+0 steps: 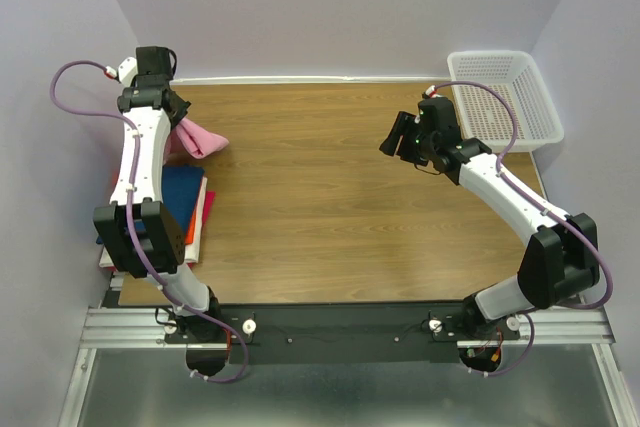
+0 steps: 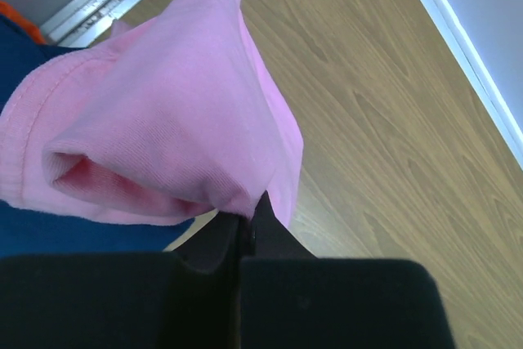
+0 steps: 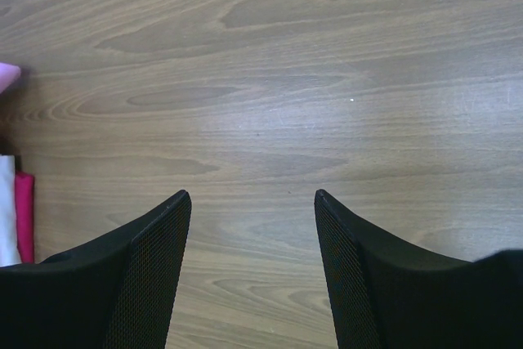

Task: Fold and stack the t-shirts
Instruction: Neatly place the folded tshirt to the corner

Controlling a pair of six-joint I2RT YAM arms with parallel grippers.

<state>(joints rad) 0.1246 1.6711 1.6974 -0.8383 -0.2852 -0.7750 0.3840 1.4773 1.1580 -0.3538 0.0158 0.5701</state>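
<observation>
- A wooden table (image 1: 330, 207) with brown grain fills the overhead view; a white mesh basket (image 1: 545, 97) sits on its far right corner and is the reference spot for everything below
- Pale lilac walls (image 1: 330, 7) enclose the table on three sides: one behind the basket, one just to its right, and one across the table from it
- A white strip (image 1: 320, 78) runs along the foot of the back wall, from the basket toward the opposite corner
- A metal rail (image 1: 340, 327) lies along the table edge farthest in front of the basket and carries both arm bases
- The left gripper (image 2: 249, 226) is straight across the table from the basket, near the far left corner, its jaws pinched tight on a bright pink t-shirt (image 2: 180, 120)
- The pink cloth hangs from the fingers in a loose bunch; whether its lower end touches the wood cannot be told
- A stack of folded t-shirts (image 1: 190, 207) lies across the table from the basket and closer to the rail, partly under the left arm
- A dark blue t-shirt (image 1: 183, 192) tops the stack, and a red edge (image 1: 207, 202) shows on the side facing the basket
- The right gripper (image 3: 252, 198) hangs just beside the basket, on its table-centre side, above bare wood, its two black fingers spread wide with nothing between them
</observation>
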